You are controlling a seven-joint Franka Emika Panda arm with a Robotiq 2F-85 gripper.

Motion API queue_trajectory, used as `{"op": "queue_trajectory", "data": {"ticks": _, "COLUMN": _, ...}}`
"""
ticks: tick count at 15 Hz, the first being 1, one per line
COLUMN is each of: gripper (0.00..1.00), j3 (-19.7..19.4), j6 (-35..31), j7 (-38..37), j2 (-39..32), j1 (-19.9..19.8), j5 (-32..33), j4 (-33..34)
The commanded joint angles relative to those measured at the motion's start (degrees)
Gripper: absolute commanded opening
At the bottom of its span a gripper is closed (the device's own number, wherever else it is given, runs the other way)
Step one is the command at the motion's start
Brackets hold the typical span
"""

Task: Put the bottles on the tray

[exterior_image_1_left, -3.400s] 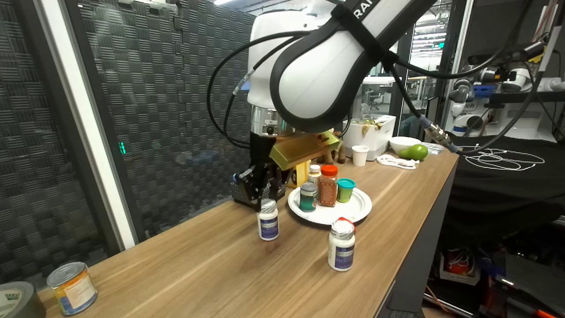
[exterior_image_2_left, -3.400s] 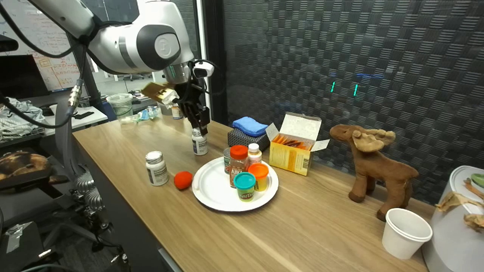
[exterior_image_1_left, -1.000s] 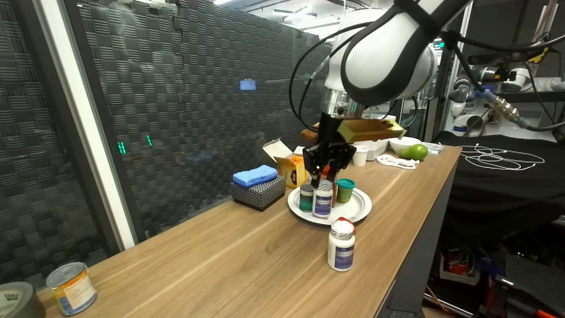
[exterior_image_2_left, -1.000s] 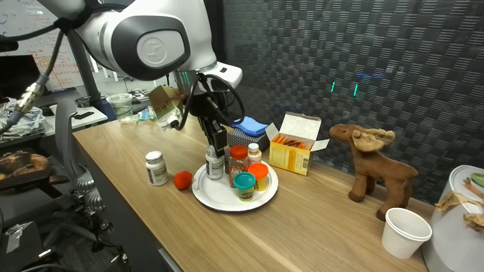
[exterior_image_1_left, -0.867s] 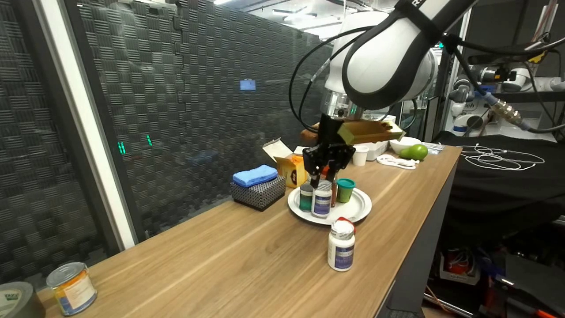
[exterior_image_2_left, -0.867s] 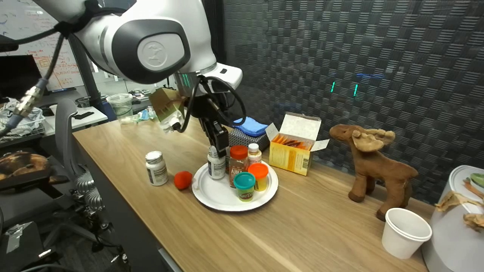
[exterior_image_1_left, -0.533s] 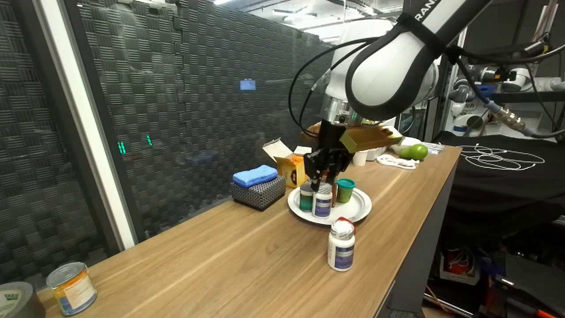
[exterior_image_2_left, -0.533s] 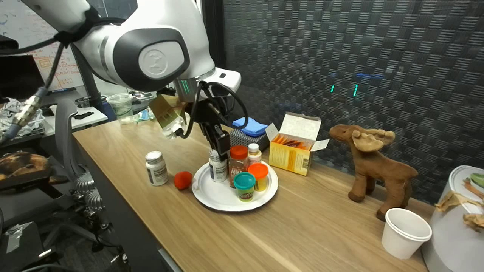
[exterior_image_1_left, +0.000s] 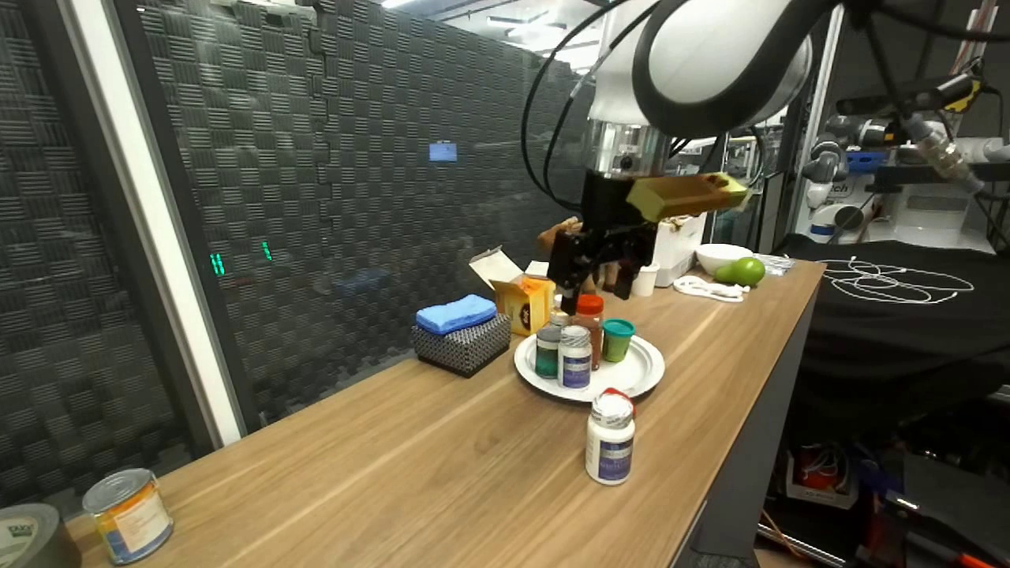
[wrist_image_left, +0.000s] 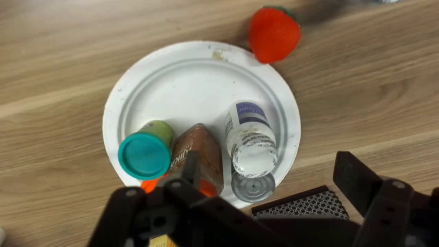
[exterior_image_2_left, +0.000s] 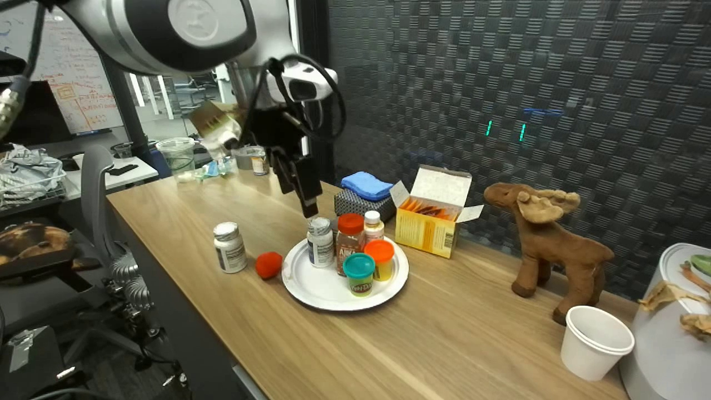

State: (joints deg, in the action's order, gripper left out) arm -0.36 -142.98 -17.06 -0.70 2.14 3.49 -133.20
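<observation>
In an exterior view, ceiling lights (exterior_image_1_left: pixel 536 28) are glowing high beyond the tabletop's (exterior_image_1_left: pixel 394 442) left edge, dimness is lying below its right edge, and a cable connector (exterior_image_1_left: pixel 940 150) is looking blurred.

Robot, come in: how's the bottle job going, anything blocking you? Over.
Gripper open, above the plate. First white bottle upright on it; second white bottle upright on the table. Red strawberry between second white bottle and plate, possibly in the way.

all views share the plate (wrist_image_left: pixel 192 91) (wrist view overhead)
</observation>
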Motion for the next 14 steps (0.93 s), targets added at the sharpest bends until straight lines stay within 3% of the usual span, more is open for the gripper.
{"op": "queue_trajectory", "data": {"ticks": 1, "gripper": 1.0, "j3": 2.2, "j6": 10.86, "j7": 0.07, "j2": 12.07, "j1": 0.76, "j5": -0.79, "j4": -4.55}}
{"op": "queue_trajectory", "data": {"ticks": 4, "gripper": 0.99, "j3": 4.89, "j6": 17.95, "j7": 0.34, "j2": 17.97, "j1": 1.71, "j5": -1.7, "j4": -6.33}}
{"op": "queue_trajectory", "data": {"ticks": 6, "gripper": 1.0, "j3": 6.07, "j6": 19.28, "j7": 1.88, "j2": 20.45, "j1": 3.06, "j5": -4.51, "j4": -7.68}}
{"op": "queue_trajectory", "data": {"ticks": 10, "gripper": 1.0, "j3": 7.55, "j6": 14.42, "j7": 3.57, "j2": 20.5, "j1": 5.23, "j5": -9.35, "j4": -10.64}}
{"op": "queue_trajectory", "data": {"ticks": 14, "gripper": 1.0, "j3": 9.56, "j6": 2.39, "j7": 1.85, "j2": 16.39, "j1": 5.16, "j5": -7.69, "j4": -14.57}}
